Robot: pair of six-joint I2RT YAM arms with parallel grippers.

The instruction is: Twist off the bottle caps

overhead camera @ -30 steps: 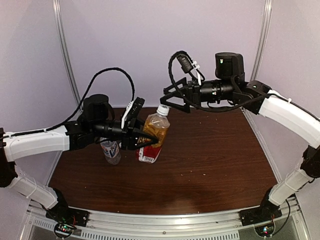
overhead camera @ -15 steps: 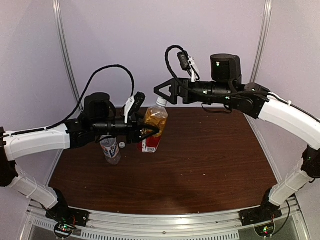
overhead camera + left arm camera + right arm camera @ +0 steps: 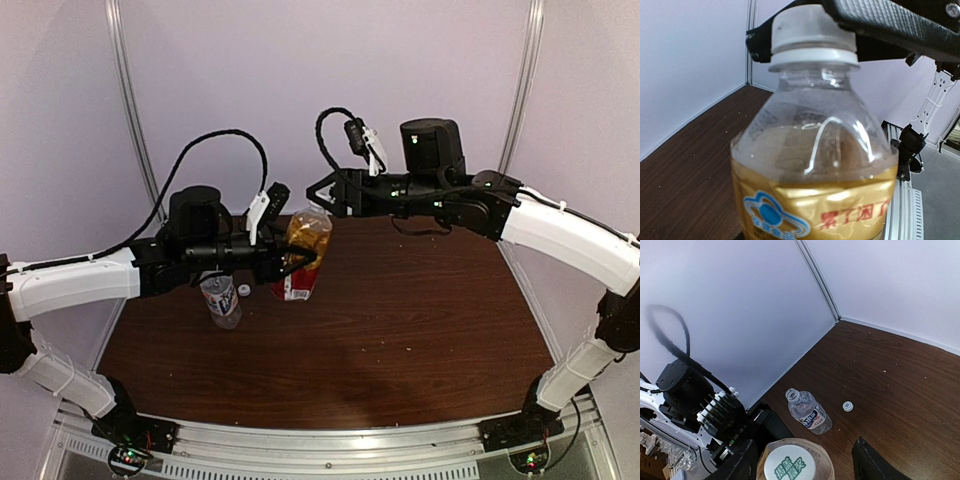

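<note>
My left gripper [image 3: 290, 262] is shut on the amber bottle [image 3: 303, 248], which it holds slightly tilted above the table's back left; its fingers are hidden in the left wrist view, where the amber bottle [image 3: 812, 165] fills the frame. The bottle's white cap [image 3: 788, 463] is on. My right gripper [image 3: 318, 200] is open and straddles this cap [image 3: 812, 27], with a gap on one side in the right wrist view. The clear bottle [image 3: 807, 411] stands capless on the table, and its loose cap [image 3: 848, 406] sits beside it.
The wooden table [image 3: 420, 320] ends at pale walls behind and to the left. The clear bottle [image 3: 222, 298] and the loose cap [image 3: 243, 290] are under my left arm. A metal rail [image 3: 330, 440] runs along the near edge.
My right gripper has swung left and down over the amber bottle's cap, and its jaws have narrowed. The left gripper has kept its grip, shifting the bottle slightly.
</note>
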